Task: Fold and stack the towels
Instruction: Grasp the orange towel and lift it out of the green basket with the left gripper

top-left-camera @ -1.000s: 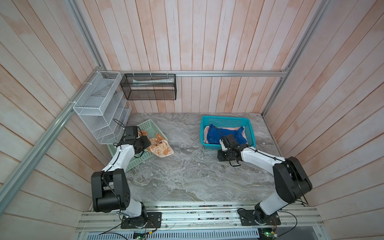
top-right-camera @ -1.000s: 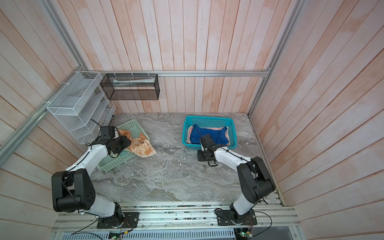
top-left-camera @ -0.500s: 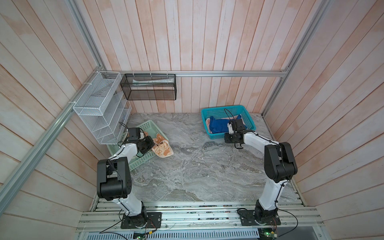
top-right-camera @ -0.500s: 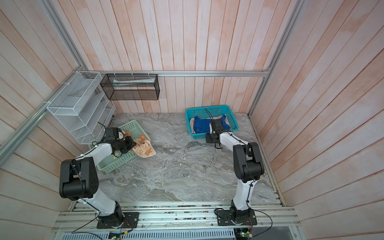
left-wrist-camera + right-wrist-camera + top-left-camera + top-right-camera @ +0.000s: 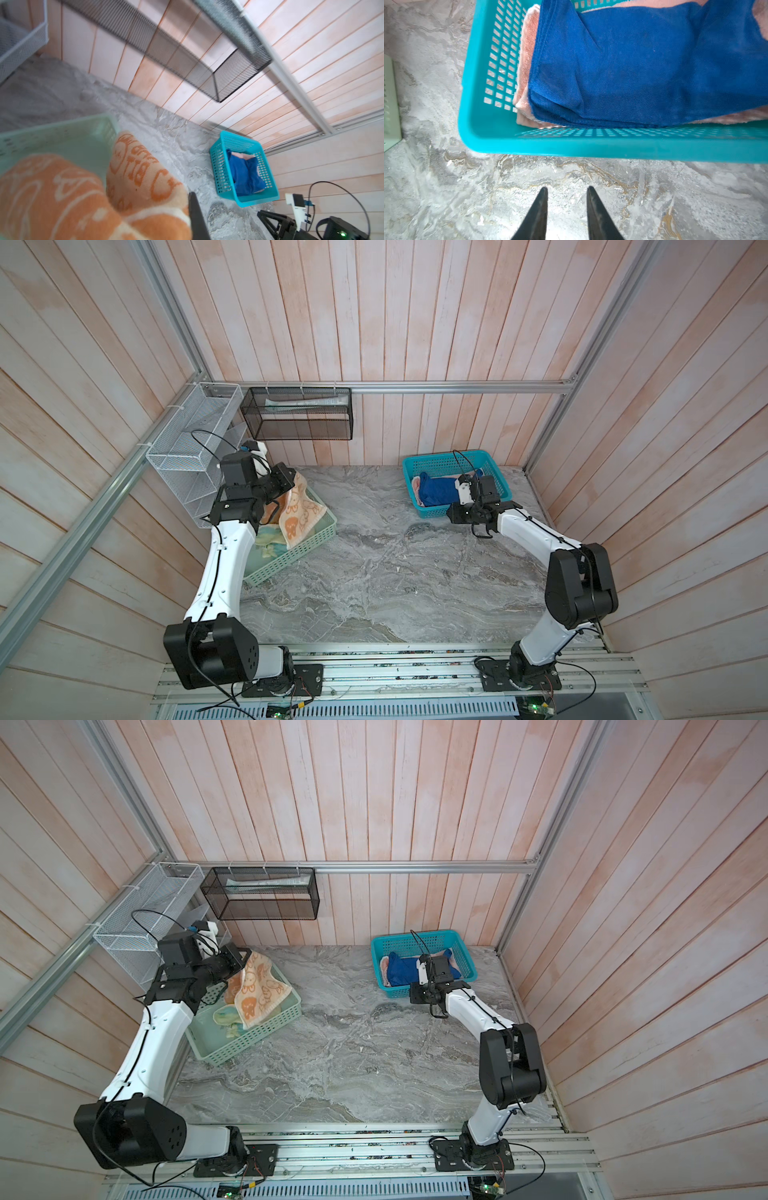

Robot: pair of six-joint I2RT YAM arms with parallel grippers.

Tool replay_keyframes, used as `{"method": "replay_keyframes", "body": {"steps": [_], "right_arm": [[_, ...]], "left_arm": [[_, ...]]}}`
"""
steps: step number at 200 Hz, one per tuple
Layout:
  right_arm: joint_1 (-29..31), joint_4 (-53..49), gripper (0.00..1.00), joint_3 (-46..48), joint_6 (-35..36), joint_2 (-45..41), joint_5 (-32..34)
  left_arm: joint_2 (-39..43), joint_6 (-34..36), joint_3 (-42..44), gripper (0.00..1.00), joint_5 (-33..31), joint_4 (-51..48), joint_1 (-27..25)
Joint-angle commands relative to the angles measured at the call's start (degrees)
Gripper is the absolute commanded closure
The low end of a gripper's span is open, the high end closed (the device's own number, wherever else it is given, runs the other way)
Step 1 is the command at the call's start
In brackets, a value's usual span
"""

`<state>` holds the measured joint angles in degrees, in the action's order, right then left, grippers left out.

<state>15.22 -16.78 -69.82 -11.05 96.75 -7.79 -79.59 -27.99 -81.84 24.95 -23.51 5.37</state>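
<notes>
The left gripper point(image 5: 289, 485) is clamped on the orange-and-cream towel point(image 5: 300, 512), which hangs from it over the mint-green basket point(image 5: 291, 556). Underneath lies what looks like the pale yellow towel point(image 5: 269, 542), crumpled, though the arm hides part of it. The right gripper point(image 5: 566, 194) holds nothing, its jaws a narrow gap apart above the table point(image 5: 467, 197), just outside the teal basket point(image 5: 591, 145) — inside, the blue towel point(image 5: 633, 72) lies on the salmon-pink towel point(image 5: 527, 52).
</notes>
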Motion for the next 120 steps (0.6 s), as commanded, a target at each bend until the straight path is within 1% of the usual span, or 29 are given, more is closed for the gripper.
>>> {"method": "replay_keyframes", "body": {"steps": [1,29,53,65,79,94,99,110,120], "right_arm": [[0.5,-0.8,0.67,1.6,-1.0,-3.6,-1.2],[0.5,-1.3,0.67,2.8,-1.4,-8.2,-1.3],[0.5,-1.7,0.67,4.7,-2.1,-13.3,-1.0],[0.5,-1.5,0.67,6.0,-2.6,-16.0,-0.8],[0.5,-1.3,0.66,7.8,-3.2,-19.1,-0.2],[0.4,-1.2,0.65,9.6,-3.8,-22.0,0.3],[0.4,-1.3,0.65,10.1,-3.9,-22.7,0.3],[0.4,-1.6,0.64,11.1,-4.3,-23.7,0.2],[0.4,-2.1,0.64,11.8,-4.7,-23.9,-0.5]], "left_arm": [[1.5,4.0,-7.6,1.00,0.0,-2.0,-3.7],[0.5,6.2,-18.0,1.00,0.8,-2.9,-10.9],[-0.9,6.3,-22.6,1.00,2.9,-2.3,-17.6],[-1.6,5.4,-22.9,1.00,4.8,-1.5,-20.3],[-2.4,2.6,-21.3,1.00,8.1,0.1,-21.7],[-2.3,-1.8,-16.2,1.00,11.6,3.9,-21.9],[-2.1,-3.0,-14.2,1.00,11.9,4.9,-21.9],[-2.0,-4.2,-9.4,0.91,10.2,5.3,-21.8],[-2.2,-4.6,-4.8,0.76,8.2,5.2,-21.4]]}}
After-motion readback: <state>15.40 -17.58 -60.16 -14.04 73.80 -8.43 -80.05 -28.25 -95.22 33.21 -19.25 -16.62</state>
